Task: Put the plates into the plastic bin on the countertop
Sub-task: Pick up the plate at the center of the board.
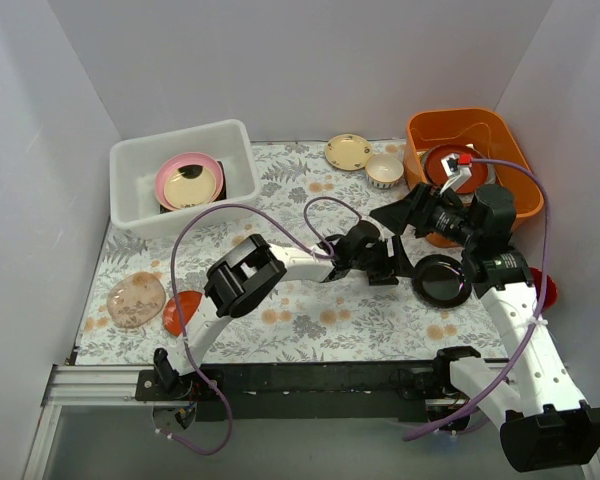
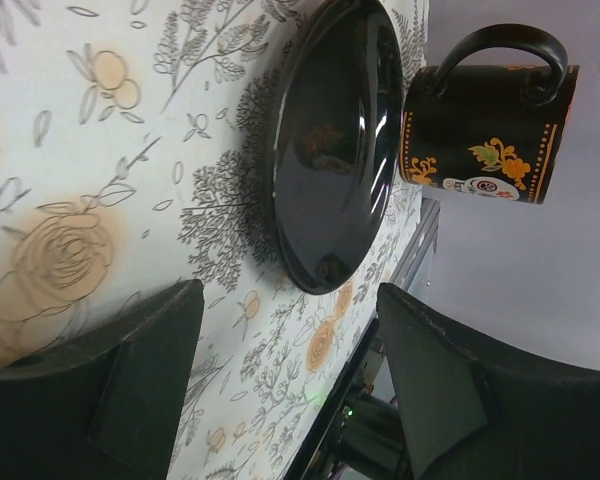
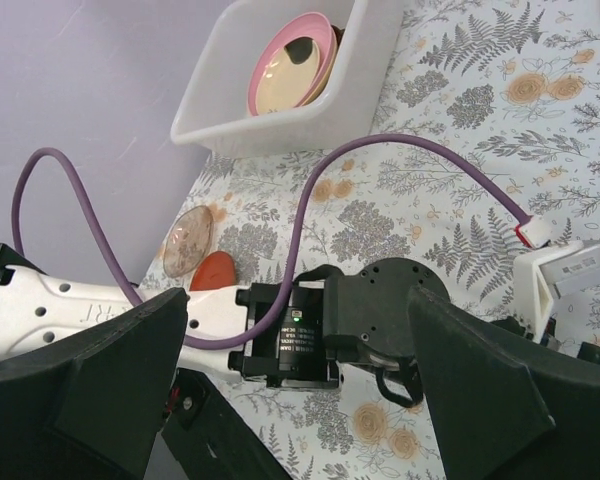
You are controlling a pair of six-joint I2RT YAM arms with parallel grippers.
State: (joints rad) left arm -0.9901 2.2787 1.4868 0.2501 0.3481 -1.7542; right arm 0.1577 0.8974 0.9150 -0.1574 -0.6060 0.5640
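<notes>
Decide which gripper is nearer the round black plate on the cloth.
Left. The left gripper is right beside the black plate, jaws open toward it. The right gripper hangs farther off, behind the plate.

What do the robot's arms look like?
The left arm and right arm are white tubes with chunky black joints. A purple cable loops along each. The left gripper and right gripper each have two wide black fingers.

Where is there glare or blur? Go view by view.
Left wrist: white glare streaks on the black plate; left fingers dark and soft. Right wrist: right fingers blurred, bin sharp. Top external: even light, soft shadows, nothing blurred.
</notes>
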